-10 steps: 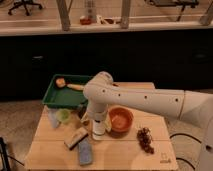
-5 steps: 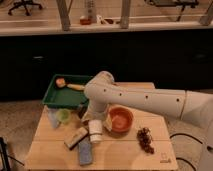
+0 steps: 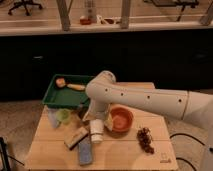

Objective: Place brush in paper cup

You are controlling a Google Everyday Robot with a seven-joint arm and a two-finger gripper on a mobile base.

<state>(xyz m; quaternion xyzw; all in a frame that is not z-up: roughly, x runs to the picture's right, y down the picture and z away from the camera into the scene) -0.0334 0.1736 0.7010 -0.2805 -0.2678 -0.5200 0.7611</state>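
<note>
The white paper cup point(image 3: 96, 131) stands on the wooden table point(image 3: 120, 152), just left of the orange bowl point(image 3: 121, 119). My gripper point(image 3: 94, 119) hangs from the white arm directly above the cup, touching or nearly touching its top. The wrist hides its tips. A tan long-handled thing with a round orange head point(image 3: 69, 85), which looks like the brush, lies in the green tray point(image 3: 56, 97) at the back left, apart from the gripper.
A pale green translucent cup point(image 3: 62, 116) stands left of the gripper. A tan block point(image 3: 75, 137) and a blue-grey flat thing point(image 3: 85, 150) lie at the front left. A dark cluster point(image 3: 145, 138) lies right of the bowl. A dark counter runs behind the table.
My wrist has stayed at about the same height over the paper cup, and the cup seems to have stayed in about the same place. Nothing else has moved.
</note>
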